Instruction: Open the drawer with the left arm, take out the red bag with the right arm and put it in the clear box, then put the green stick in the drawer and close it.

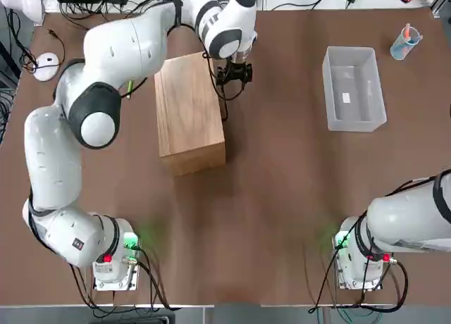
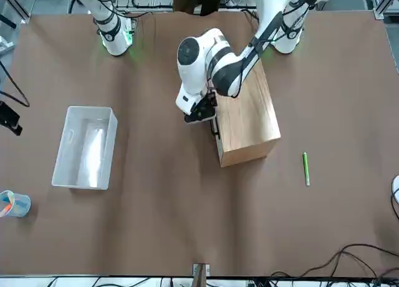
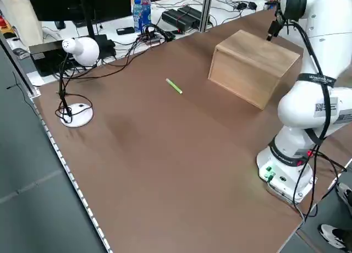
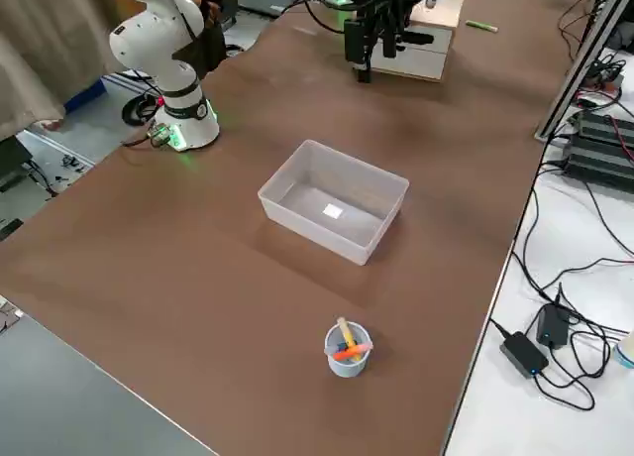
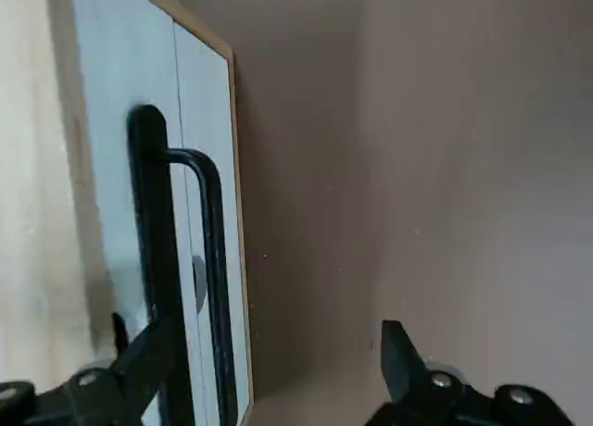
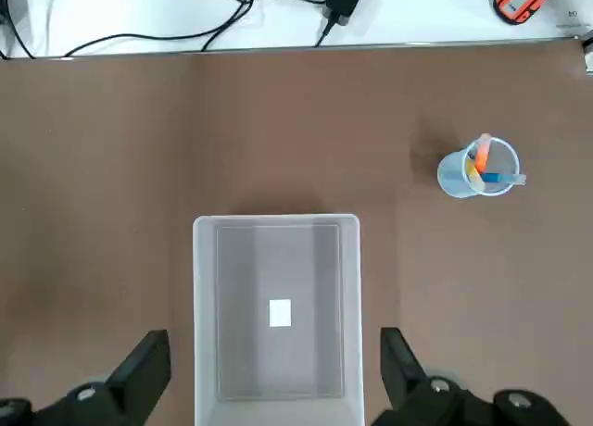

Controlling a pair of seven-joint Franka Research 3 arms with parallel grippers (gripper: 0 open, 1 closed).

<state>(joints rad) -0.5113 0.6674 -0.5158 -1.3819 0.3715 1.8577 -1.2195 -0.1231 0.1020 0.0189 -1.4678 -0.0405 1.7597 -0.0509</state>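
Observation:
The light-wood cabinet (image 1: 189, 113) stands left of centre with its drawer (image 5: 199, 213) shut; the dark bar handle (image 5: 153, 250) is on the face turned toward the clear box (image 1: 352, 88). My left gripper (image 1: 236, 74) hangs open right at that face, one of its fingers (image 5: 139, 361) beside the handle and the other out over the table. The green stick (image 2: 305, 168) lies on the table on the cabinet's far side from the gripper. The red bag is hidden. My right gripper (image 6: 273, 370) is open and holds nothing, high up and looking down on the clear box (image 6: 276, 315).
A small blue cup (image 1: 405, 42) with coloured pens stands at the far right corner beyond the clear box. A white desk lamp (image 3: 77, 49) and cables sit on the table by its left edge. Both arm bases are at the near edge.

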